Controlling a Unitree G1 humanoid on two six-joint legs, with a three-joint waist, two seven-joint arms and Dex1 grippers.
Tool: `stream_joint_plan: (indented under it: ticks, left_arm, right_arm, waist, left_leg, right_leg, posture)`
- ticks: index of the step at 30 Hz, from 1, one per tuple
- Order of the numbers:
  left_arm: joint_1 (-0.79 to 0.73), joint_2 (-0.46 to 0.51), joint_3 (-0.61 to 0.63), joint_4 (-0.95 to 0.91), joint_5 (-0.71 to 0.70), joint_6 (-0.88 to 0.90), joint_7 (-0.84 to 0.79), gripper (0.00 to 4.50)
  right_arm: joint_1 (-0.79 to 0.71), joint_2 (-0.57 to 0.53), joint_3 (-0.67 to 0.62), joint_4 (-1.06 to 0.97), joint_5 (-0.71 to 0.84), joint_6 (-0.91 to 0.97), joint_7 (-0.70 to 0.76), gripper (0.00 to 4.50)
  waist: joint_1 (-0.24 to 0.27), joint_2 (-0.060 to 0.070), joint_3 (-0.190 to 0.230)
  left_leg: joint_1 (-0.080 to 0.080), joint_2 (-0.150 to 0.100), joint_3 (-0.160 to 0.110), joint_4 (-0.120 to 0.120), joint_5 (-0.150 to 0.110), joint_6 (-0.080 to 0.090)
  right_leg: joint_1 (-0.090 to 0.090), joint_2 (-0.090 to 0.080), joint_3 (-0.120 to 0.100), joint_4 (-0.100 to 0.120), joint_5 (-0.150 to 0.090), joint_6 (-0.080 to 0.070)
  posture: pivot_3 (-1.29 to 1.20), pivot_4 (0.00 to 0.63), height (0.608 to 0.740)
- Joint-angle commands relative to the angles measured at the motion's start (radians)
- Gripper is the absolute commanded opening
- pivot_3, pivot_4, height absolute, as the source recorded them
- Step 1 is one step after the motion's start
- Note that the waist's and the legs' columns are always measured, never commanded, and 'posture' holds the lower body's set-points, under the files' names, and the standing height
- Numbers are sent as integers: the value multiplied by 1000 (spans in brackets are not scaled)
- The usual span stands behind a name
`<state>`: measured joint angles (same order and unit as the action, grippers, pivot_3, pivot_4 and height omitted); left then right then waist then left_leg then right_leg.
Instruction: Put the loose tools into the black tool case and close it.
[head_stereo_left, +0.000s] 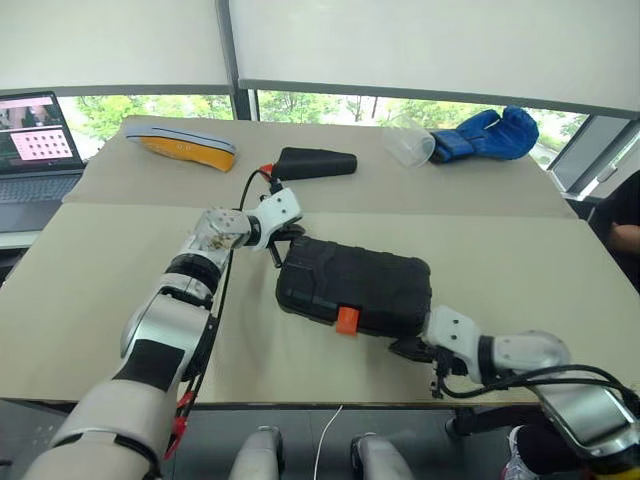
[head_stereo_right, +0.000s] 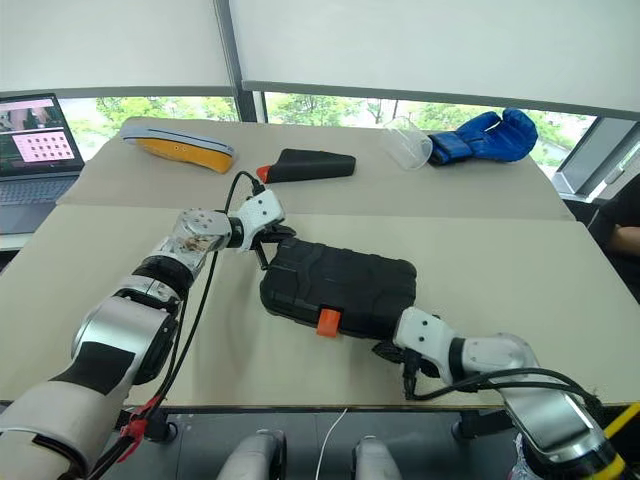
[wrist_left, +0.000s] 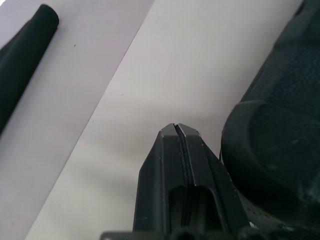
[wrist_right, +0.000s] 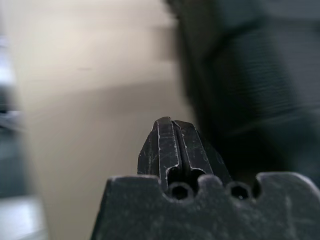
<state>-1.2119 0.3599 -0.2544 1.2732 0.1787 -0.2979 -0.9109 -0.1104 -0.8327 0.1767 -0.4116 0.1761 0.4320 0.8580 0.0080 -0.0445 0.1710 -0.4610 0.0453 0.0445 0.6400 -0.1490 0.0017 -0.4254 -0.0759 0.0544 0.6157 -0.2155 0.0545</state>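
The black tool case (head_stereo_left: 354, 286) lies closed on the table (head_stereo_left: 100, 270) between the 2 claws: left gripper (head_stereo_left: 281, 245) pinched together at its far-left corner, right gripper (head_stereo_left: 410, 349) together at its near-right corner

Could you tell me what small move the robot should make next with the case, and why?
Probably press the orange latch shut. The black tool case already lies closed on the table with no loose tools visible, and the shut left gripper and right gripper sit at its opposite ends, holding nothing.
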Motion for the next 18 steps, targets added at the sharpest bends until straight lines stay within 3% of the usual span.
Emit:
stream_joint_plan:
  ticks: [1,4,11,15,18]
  left_arm:
    - [8,5,-18,-18,-1,-80,-286,25]
    - [50,38,-39,-65,-12,-110,-531,25]
    - [33,54,41,-138,-80,-32,-560,25]
    - [-33,53,100,-177,-169,145,-653,25]
    - [-46,53,51,-316,-314,346,-704,25]
  right_arm:
    - [-35,8,-49,42,-41,-13,-53,0]
    - [-30,-1,-76,97,-73,-53,-78,0]
    - [78,-33,-178,63,-47,-72,-52,0]
    - [177,-48,-257,-42,40,-41,10,0]
    - [245,-49,-324,-139,143,26,49,0]
  waist:
    - [3,0,0]
    - [3,1,0]
    - [18,1,0]
    - [13,0,0]
    - [8,0,0]
  left_leg:
    - [0,0,0,1,0,0]
    - [0,0,0,2,0,0]
    - [1,0,1,6,0,0]
    - [0,0,0,6,0,0]
    - [0,0,-1,7,0,0]
  right_leg:
    - [0,0,0,0,0,0]
    - [1,-1,0,0,1,-1]
    - [3,-1,-1,1,1,-2]
    - [2,-1,-1,5,1,0]
    - [1,-1,-1,10,-2,0]
  posture:
    - [0,150,740]
    - [0,150,740]
    - [0,150,740]
    - [0,150,740]
    - [0,150,740]
